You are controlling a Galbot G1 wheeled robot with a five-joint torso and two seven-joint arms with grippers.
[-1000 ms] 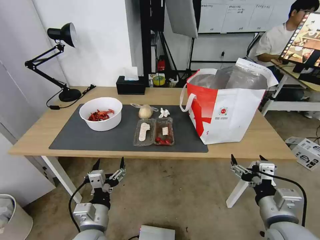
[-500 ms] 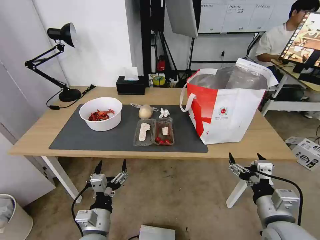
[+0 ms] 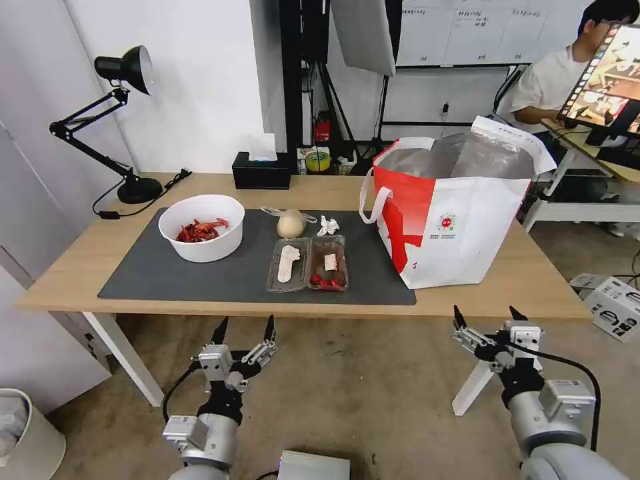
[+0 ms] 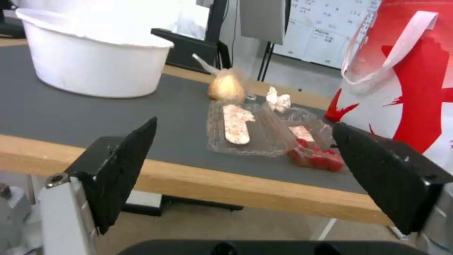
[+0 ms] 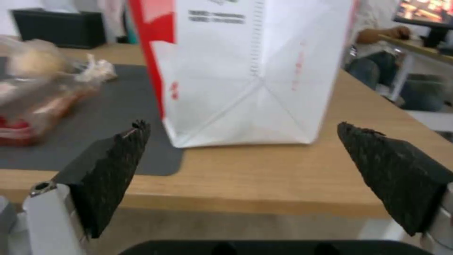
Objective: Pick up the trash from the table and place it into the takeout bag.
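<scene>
On the wooden table (image 3: 73,267), trash lies on a dark grey mat: a white bowl (image 3: 201,227) of red shells, a beige wrapped lump (image 3: 291,223), a crumpled white tissue (image 3: 328,225) and a clear hinged tray (image 3: 308,264). The red-and-white takeout bag (image 3: 453,213) stands open at the table's right. My left gripper (image 3: 244,328) is open, below the table's front edge, in front of the tray (image 4: 254,129). My right gripper (image 3: 485,315) is open too, below the front edge, in front of the bag (image 5: 250,67).
A black desk lamp (image 3: 123,120) stands at the table's back left and a black tissue box (image 3: 261,171) at the back middle. A white bin (image 3: 27,433) is on the floor at my left, a cardboard box (image 3: 613,303) at my right.
My left gripper has moved to the right, from below the bowl toward the tray. My right gripper has moved a little to the left. Nothing on the table has moved.
</scene>
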